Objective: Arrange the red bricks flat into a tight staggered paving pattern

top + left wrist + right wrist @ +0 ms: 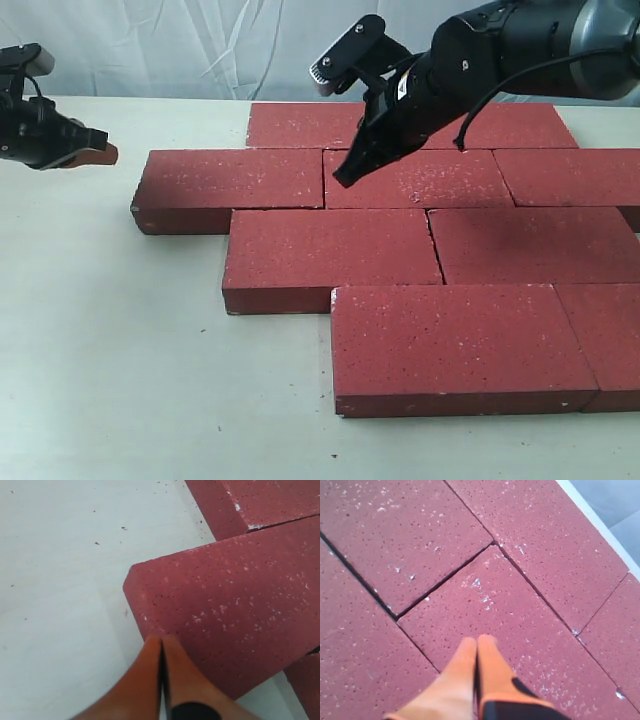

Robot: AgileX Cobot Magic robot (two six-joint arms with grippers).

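Observation:
Several dark-red bricks lie flat in staggered rows on the pale table (110, 360). The row's leftmost brick (232, 180) (235, 615) has its end sticking out past the others. My left gripper (100, 152) (161, 639) is shut with nothing in it, hovering off that brick's left end. My right gripper (345, 178) (477, 641) is shut and empty too, its tips low over the middle brick (420, 178) (510, 625) of the second row, close to the seam with the leftmost brick. A front brick (455, 345) sits nearest the camera.
A white curtain (180, 45) hangs behind the table. Bare tabletop stretches left of and in front of the bricks. Thin gaps show between some bricks in the right wrist view. The table's far edge (600, 525) runs past the back row.

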